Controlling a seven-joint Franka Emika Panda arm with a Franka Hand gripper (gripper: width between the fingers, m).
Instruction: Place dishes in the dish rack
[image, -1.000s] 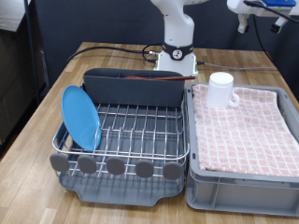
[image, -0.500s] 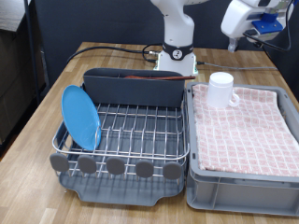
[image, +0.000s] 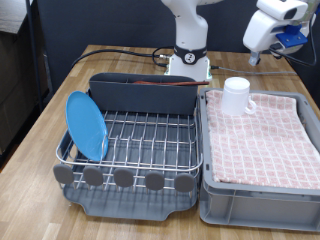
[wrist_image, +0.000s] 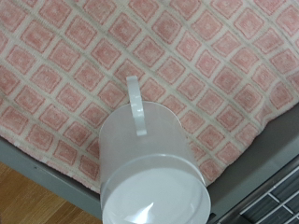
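The white mug (image: 236, 96) stands upside down on the pink checked cloth at the far left corner of the grey bin (image: 262, 200). The wrist view looks down on the mug (wrist_image: 154, 173), its handle over the cloth. My gripper (image: 252, 55) hangs in the air above and to the right of the mug, apart from it; its fingers do not show in the wrist view. The light-blue plate (image: 86, 125) stands on edge at the left of the dish rack (image: 130, 178). A slim brown thing, probably the wooden spoon (image: 165, 86), lies in the rack's back compartment.
The robot base (image: 187, 62) stands behind the rack, with a cable (image: 125, 55) running across the wooden table. A dark screen (image: 55, 40) stands at the exterior view's left. The wire grid right of the plate holds nothing.
My hand has come down into the exterior view from the top right and now hangs lower, nearer the mug. The mug, plate and rack have not moved.
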